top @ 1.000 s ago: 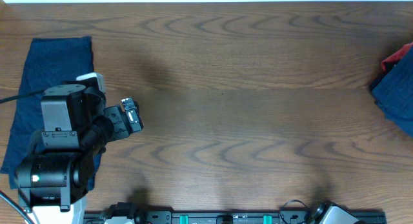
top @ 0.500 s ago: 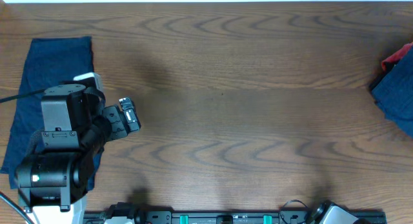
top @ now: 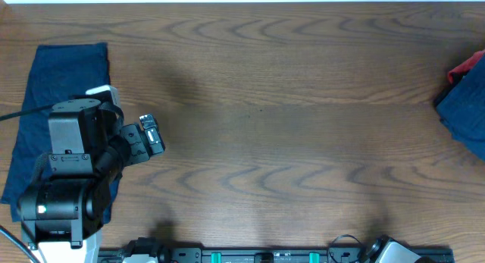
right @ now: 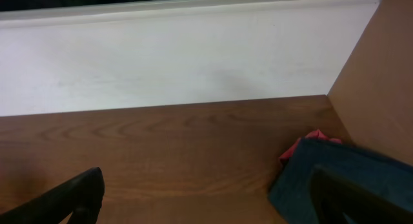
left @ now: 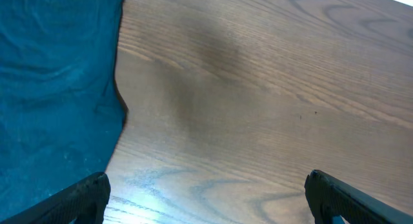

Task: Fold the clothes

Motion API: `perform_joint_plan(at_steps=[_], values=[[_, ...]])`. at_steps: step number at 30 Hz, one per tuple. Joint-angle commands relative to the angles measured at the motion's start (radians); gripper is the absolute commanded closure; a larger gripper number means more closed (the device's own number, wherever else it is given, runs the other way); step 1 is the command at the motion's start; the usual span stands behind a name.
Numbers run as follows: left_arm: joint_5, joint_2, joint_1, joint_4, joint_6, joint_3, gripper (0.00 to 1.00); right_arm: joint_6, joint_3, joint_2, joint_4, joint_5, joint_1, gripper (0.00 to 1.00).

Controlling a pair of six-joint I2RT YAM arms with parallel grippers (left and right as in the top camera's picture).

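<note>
One piece of the clothes, a folded dark navy garment [top: 64, 85], lies flat at the table's left edge. It also fills the left of the left wrist view as blue cloth [left: 51, 88]. My left gripper [top: 154, 134] hovers just right of it, open [left: 206, 201] over bare wood, with nothing between its fingers [left: 84, 198]. More navy clothes [top: 464, 115] are heaped at the right edge. In the right wrist view my right gripper [right: 213, 198] is open and empty, and that navy heap [right: 300, 182] lies ahead by its right finger [right: 361, 198].
A red cloth [top: 464, 68] pokes out from behind the right heap, also seen as a red cloth [right: 303, 143] in the right wrist view. The wooden table [top: 288, 142] ends at a white wall [right: 193, 56]. Part of the right arm [top: 390, 252] shows at the bottom edge.
The left gripper has drawn back slightly to the left, towards the folded garment. Nothing else has moved.
</note>
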Motion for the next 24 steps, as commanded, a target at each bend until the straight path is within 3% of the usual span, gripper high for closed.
perform_joint_plan(at_steps=[1,24], values=[[-0.015,0.0,0.002,-0.001,0.013,0.012,0.02,0.0,0.0,-0.004,-0.004,-0.011,0.018,0.01],[0.031,0.0,0.002,-0.031,0.003,0.011,0.02,0.0,0.0,-0.004,-0.004,-0.01,0.018,0.01]])
